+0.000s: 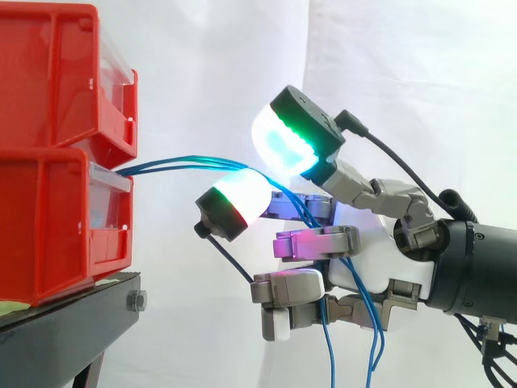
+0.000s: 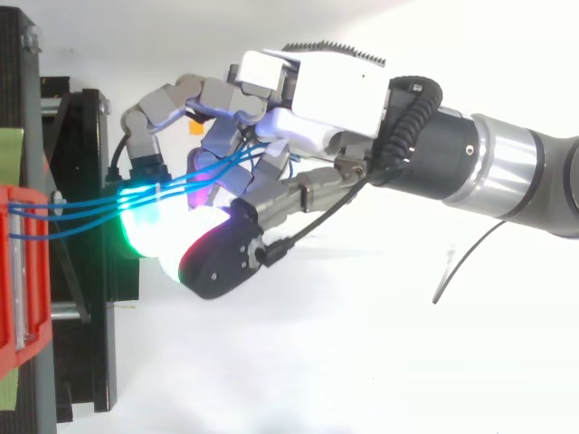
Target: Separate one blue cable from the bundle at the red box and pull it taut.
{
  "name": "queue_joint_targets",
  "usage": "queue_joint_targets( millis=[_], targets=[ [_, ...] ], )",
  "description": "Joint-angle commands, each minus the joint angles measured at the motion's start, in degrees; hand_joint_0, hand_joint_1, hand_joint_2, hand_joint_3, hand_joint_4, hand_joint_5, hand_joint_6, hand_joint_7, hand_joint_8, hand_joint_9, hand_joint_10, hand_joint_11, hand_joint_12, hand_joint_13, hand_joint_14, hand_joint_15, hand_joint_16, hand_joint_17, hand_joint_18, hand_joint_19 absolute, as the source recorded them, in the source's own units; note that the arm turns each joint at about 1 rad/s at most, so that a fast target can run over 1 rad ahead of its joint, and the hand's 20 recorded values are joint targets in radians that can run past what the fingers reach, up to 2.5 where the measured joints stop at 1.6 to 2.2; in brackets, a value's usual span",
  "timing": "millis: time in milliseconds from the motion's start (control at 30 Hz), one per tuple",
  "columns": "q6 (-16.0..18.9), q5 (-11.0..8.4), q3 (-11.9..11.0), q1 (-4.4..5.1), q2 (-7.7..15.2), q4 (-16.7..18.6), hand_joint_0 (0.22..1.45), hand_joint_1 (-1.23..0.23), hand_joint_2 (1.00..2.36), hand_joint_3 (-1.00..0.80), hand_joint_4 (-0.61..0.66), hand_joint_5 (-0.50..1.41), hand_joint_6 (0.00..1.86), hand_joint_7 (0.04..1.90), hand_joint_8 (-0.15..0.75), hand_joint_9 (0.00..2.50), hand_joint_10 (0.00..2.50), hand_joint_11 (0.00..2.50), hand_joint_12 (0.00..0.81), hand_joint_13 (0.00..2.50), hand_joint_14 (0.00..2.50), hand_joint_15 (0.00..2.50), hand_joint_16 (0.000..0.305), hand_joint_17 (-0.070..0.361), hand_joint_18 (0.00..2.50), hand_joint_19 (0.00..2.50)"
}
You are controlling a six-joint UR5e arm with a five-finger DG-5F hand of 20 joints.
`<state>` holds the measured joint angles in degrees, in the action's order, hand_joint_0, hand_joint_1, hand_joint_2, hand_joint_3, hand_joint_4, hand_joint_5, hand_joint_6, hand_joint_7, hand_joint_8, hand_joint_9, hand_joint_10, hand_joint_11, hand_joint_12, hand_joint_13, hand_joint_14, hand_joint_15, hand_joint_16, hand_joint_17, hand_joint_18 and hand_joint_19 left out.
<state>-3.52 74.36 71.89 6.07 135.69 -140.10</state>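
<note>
Two red bins (image 1: 48, 218) are stacked on a black stand at the left. Several thin blue cables (image 1: 178, 164) come out from between them and run right in a close bundle. They pass over a white-red glowing pad (image 1: 242, 194) and under a green-cyan pad (image 1: 279, 137), thread between the curled fingers, and hang down below the hand. My hand (image 1: 380, 259) is level with the bins' gap, its fingers curled round the cables. From above, the cables (image 2: 81, 212) leave the red box (image 2: 18, 271) side by side and enter the hand (image 2: 335, 86).
The black stand (image 1: 73, 323) carries the bins, with a bolt at its right edge. Seen from above, its frame (image 2: 86, 271) lies just left of the fingertips. A white curtain is behind, and open space lies below the hand.
</note>
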Motion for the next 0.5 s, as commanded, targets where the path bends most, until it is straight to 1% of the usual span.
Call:
queue_joint_targets(
  millis=[0,33,100,133,200,233,300,400,433,467],
  targets=[
    [0.00,0.00,0.00,0.00,0.01,0.00,0.45,-0.52,1.00,-0.50,0.02,-0.12,0.86,1.10,0.284,1.23,1.58,1.99,0.419,1.23,0.02,1.54,0.060,0.136,0.98,0.90],
    [0.00,0.00,0.00,0.00,0.01,0.00,0.45,-0.51,1.00,-0.50,0.02,-0.12,0.86,1.09,0.291,1.23,1.57,2.01,0.415,1.23,0.02,1.53,0.060,0.136,0.98,0.89],
    [0.00,0.00,0.00,0.00,0.01,0.00,0.50,-0.44,1.00,-0.50,0.01,-0.12,0.85,1.10,0.273,1.23,1.46,2.08,0.384,1.21,0.02,1.54,0.056,0.126,0.94,0.93],
    [0.09,0.00,0.00,0.00,-0.08,0.00,0.51,-0.43,1.00,-0.50,0.01,-0.12,0.85,1.11,0.261,1.23,1.44,2.08,0.377,1.21,0.02,1.54,0.055,0.123,0.93,0.93],
    [0.00,-0.09,0.00,0.00,-0.08,0.00,0.56,-0.38,1.00,-0.50,0.00,-0.13,0.84,1.12,0.247,1.23,1.35,2.15,0.349,1.19,0.02,1.55,0.051,0.115,0.90,0.97],
    [0.00,-0.09,0.00,-0.09,-0.08,0.00,0.59,-0.38,1.00,-0.50,-0.01,-0.13,0.84,1.14,0.234,1.23,1.32,2.17,0.343,1.19,0.02,1.57,0.050,0.112,0.89,0.97],
    [0.00,-0.09,0.00,0.00,0.01,0.00,0.61,-0.40,1.00,-0.50,-0.01,-0.13,0.84,1.14,0.235,1.23,1.27,2.24,0.347,1.19,0.02,1.55,0.050,0.112,0.88,0.99],
    [0.00,-0.09,0.00,0.00,0.01,0.00,0.62,-0.41,1.00,-0.50,-0.01,-0.13,0.82,1.14,0.240,1.22,1.24,2.22,0.338,1.18,0.02,1.56,0.051,0.114,0.88,0.98],
    [0.00,-0.09,0.00,0.00,0.01,0.00,0.61,-0.41,1.00,-0.50,-0.01,-0.13,0.81,1.13,0.239,1.22,1.24,2.22,0.349,1.18,0.02,1.54,0.051,0.114,0.88,0.99],
    [0.09,0.00,0.00,-0.18,0.01,0.00,0.60,-0.40,1.00,-0.50,0.00,-0.13,0.81,1.14,0.239,1.22,1.24,2.21,0.349,1.18,0.02,1.54,0.051,0.115,0.88,0.99]
  ],
)
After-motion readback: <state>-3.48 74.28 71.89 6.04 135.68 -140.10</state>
